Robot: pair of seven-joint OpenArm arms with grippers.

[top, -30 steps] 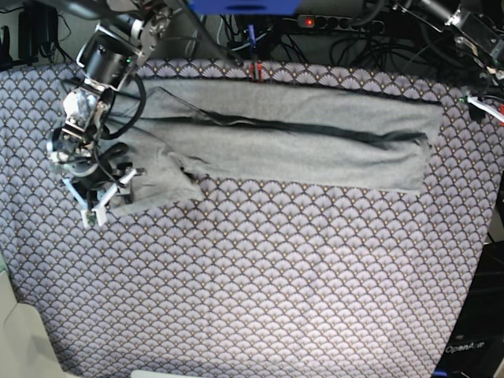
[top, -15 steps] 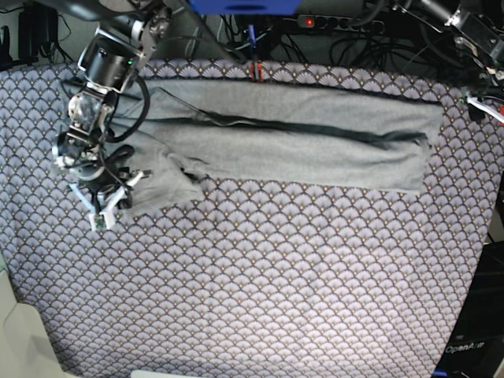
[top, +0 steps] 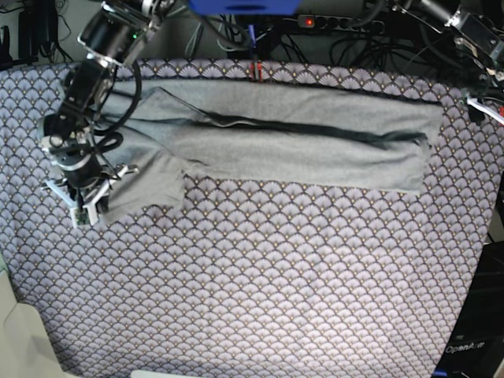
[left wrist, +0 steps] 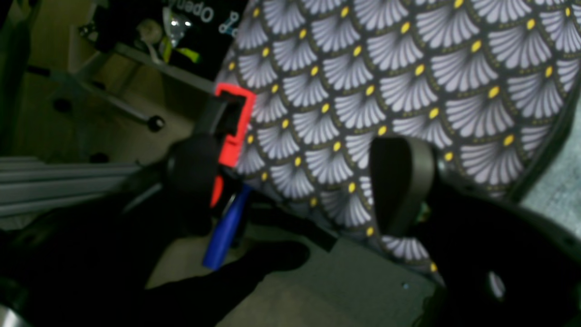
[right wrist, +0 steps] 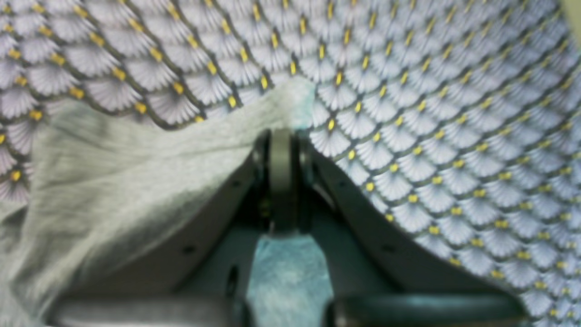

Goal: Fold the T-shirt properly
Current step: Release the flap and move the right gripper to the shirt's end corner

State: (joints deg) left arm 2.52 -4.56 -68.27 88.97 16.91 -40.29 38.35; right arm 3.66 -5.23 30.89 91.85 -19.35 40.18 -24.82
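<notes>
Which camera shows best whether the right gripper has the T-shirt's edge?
Right wrist: the right gripper is shut on the T-shirt, grey fabric pinched between its fingers. Base shows it at the sleeve corner, grip hidden. Left wrist shows only a blurred grey sliver.

The surface (top: 260,299) is covered edge to edge by a purple-grey tablecloth (top: 315,252) printed with fan-shaped scales, each tipped with a small yellow dot (clearest in the wrist views). On the cloth lies the T-shirt (top: 299,146), plain light grey, folded into a long band across the far half, with a dark seam line running along it. One sleeve (top: 146,185) sticks out toward the near side at the band's left end. A red clamp (top: 255,72) grips the far edge.
</notes>
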